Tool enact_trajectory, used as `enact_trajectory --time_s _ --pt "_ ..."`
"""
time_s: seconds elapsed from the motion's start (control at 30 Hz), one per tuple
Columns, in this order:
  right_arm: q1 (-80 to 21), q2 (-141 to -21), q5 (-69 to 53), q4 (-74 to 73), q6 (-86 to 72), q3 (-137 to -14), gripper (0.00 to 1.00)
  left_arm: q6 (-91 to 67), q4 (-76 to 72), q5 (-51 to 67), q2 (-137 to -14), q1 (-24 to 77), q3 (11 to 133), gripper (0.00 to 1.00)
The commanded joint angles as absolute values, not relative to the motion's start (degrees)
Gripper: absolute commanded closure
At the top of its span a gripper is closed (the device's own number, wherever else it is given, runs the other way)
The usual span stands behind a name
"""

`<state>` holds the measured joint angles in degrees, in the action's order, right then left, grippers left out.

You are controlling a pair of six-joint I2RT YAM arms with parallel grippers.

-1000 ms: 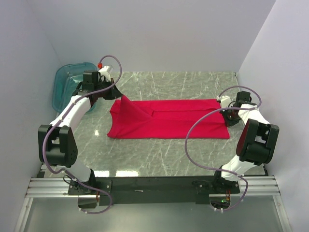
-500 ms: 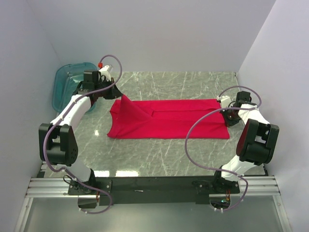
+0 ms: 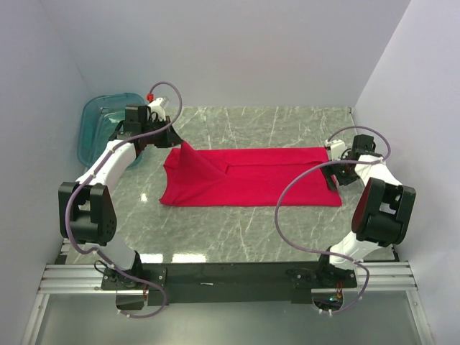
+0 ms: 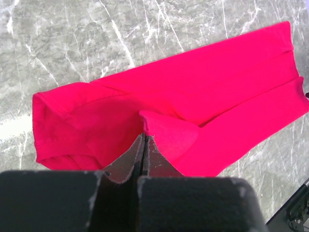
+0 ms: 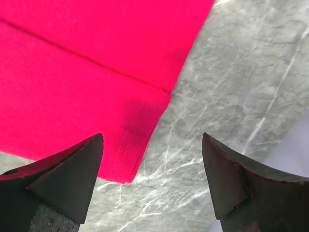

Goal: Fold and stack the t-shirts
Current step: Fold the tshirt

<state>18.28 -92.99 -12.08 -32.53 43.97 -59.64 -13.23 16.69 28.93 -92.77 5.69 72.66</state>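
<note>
One red t-shirt (image 3: 251,176) spread on tabletop (image 3: 237,230); my left fingers (image 4: 126,164) pinch its raised left fold, right fingers (image 5: 72,179) gape empty over right hem.

The left arm (image 3: 108,162) hides part of the tub (image 3: 95,123); the t-shirt (image 5: 72,72) runs off the right wrist view's top and left edges.

open table (image 3: 237,237) in front of the t-shirt (image 3: 259,183); teal tub (image 3: 93,126) blocks far-left corner.

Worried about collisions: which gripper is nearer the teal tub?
Left. The left gripper, shut on a raised fold of the shirt, is beside the tub; the right gripper is open at the shirt's opposite end.
</note>
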Motion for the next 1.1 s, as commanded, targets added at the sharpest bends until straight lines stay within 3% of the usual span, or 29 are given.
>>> enact_trajectory --time_s 0.0,0.27,0.53,0.8,1.07 --pt "18.7 -88.4 -13.8 -29.7 41.1 -59.9 0.11 -13.0 15.0 31.1 -92.6 5.4 75.1 0.99" --pt "18.5 -83.8 -24.5 -34.3 40.3 -61.3 0.08 -12.0 14.2 33.8 -93.0 5.8 75.1 0.99" --pt "18.2 -82.7 -27.6 -36.2 39.8 -61.3 0.06 -10.1 14.2 35.4 -92.8 6.9 74.5 0.99" --pt "18.0 -81.9 -30.6 -36.4 39.8 -59.2 0.05 -6.9 14.9 43.6 -83.3 9.5 62.8 0.99" --pt "14.9 -81.2 -32.3 -36.6 39.6 -57.2 0.04 -6.3 18.2 43.9 -76.1 13.8 53.6 0.99"
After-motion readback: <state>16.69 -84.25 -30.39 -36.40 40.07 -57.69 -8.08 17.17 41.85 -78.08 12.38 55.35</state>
